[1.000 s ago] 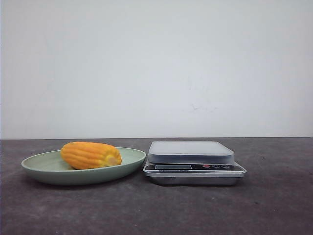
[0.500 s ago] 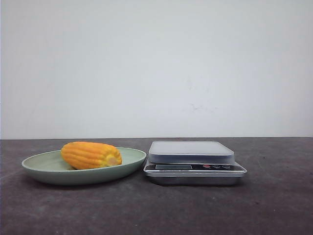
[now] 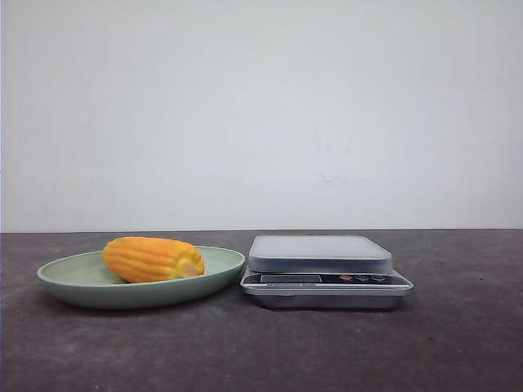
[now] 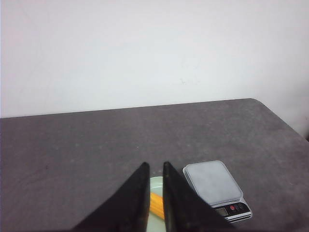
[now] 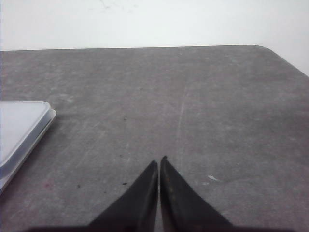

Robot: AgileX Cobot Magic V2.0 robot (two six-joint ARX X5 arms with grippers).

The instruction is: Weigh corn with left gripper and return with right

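Note:
The corn (image 3: 153, 259), a stubby orange-yellow cob, lies on its side in a pale green plate (image 3: 65, 286) at the left of the table. A silver kitchen scale (image 3: 319, 253) with nothing on its platform stands just right of the plate. Neither arm shows in the front view. In the left wrist view my left gripper (image 4: 155, 165) hangs high above the plate (image 4: 155, 183), fingers a narrow gap apart and holding nothing, with the corn (image 4: 156, 205) seen through the gap and the scale (image 4: 212, 181) beside it. My right gripper (image 5: 159, 160) is shut and holds nothing, over bare table right of the scale (image 5: 19, 130).
The dark grey table runs back to a white wall. Its rounded far right corner (image 5: 270, 48) shows in the right wrist view.

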